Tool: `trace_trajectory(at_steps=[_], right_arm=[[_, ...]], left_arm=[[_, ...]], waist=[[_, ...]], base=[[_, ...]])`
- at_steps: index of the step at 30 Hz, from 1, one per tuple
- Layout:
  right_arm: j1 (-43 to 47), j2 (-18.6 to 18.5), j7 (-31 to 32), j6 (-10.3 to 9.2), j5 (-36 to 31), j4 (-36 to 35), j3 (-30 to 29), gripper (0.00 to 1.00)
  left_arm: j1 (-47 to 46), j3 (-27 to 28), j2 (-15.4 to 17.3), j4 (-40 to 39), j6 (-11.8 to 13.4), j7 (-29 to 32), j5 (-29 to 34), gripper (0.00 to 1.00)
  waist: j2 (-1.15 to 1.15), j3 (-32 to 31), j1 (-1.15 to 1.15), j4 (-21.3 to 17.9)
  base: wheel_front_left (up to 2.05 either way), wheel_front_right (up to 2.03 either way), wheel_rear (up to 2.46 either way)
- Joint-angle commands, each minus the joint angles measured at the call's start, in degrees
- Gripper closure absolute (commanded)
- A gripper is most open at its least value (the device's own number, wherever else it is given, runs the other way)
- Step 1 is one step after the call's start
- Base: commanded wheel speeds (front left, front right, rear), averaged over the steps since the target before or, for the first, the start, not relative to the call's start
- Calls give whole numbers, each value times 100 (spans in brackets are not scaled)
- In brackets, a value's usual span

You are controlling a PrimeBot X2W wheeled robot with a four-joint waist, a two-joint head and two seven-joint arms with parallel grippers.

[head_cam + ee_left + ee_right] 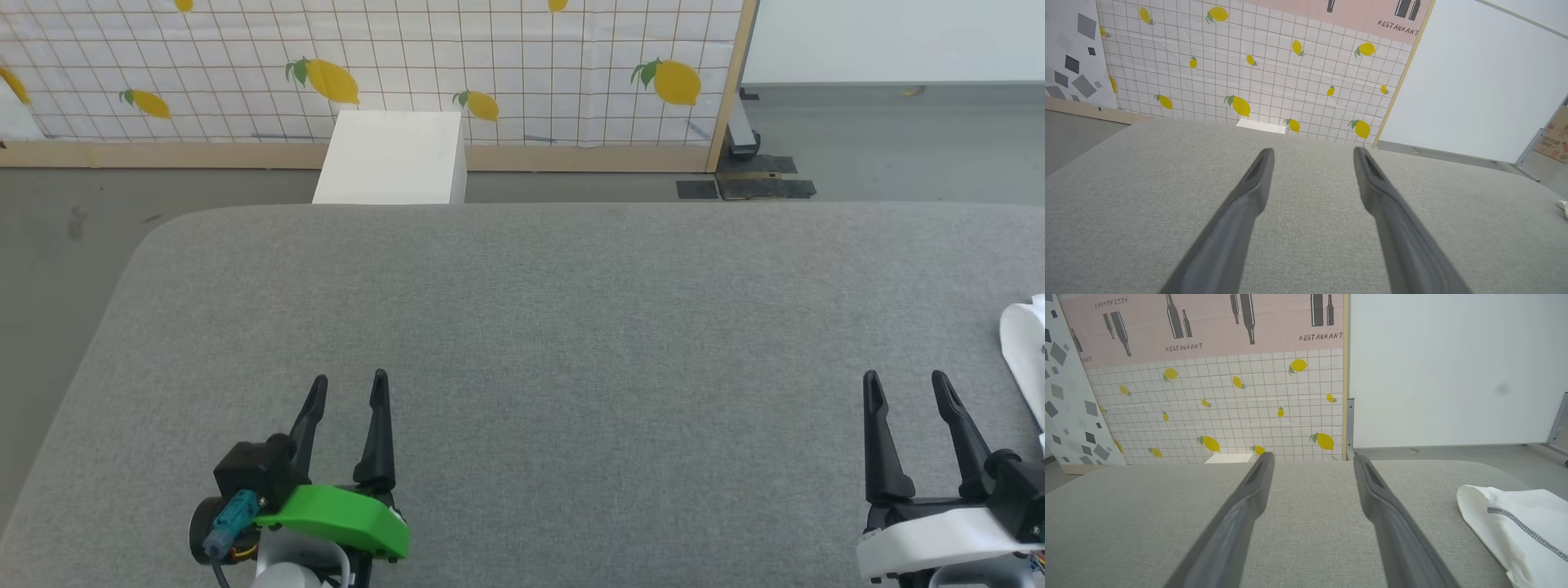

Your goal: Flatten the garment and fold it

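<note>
**Spotter A:** Seen from your head camera, your left gripper [350, 377], under its green cover [343, 510], hangs well above the near left of the grey padded table [522, 294]. Its two dark fingers are parted wide and point away from you toward the far edge.

**Spotter B:** Your right gripper [905, 376], in its white housing [931, 539], sits at the near right. It is spread just as wide, fingers pointing the same way. You have bare grey fabric between each pair of fingers, and neither pair touches any cloth.

**Spotter A:** For the garment [1519, 522], look to your right. It lies bunched on the table's right side, near your right gripper on its outer side and apart from the fingers. In your head view the frame's right edge cuts it off.

**Spotter B:** Your right wrist camera gives you the better look. It shows a white rounded fold at lower right, with a line of dark grey zigzag stitching running across it. You cannot tell from here how far the cloth extends past the frame.

**Spotter A:** Your left wrist camera catches a sliver of white at its far right edge, well apart from the left fingers.

**Spotter B:** For your bearings, a white box [392, 155] stands past the table's far edge, in front of a checked backdrop [531, 73] printed with lemons.
</note>
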Motion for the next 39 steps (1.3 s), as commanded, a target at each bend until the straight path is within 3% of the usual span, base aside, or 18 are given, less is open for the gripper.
trace_trajectory(at_steps=[1,16,17,39], right_arm=[[73,19,15,-9,34,-16,12,0],[59,21,22,-9,97,30,83,0],[17,3,7,0,65,31,71,100],[-33,2,115,-1,-7,35,130,100]], left_arm=[[86,-10,-20,-17,53,-20,-38,0],[59,-51,-20,47,98,-20,-61,0],[22,-50,-2,33,69,0,-7,100],[49,15,-3,-72,88,146,161,100]], waist=[[0,0,1,-3],[0,39,1,22],[0,39,1,23],[0,49,1,-1]], base=[[0,0,0],[0,0,0],[0,0,0],[0,0,0]])
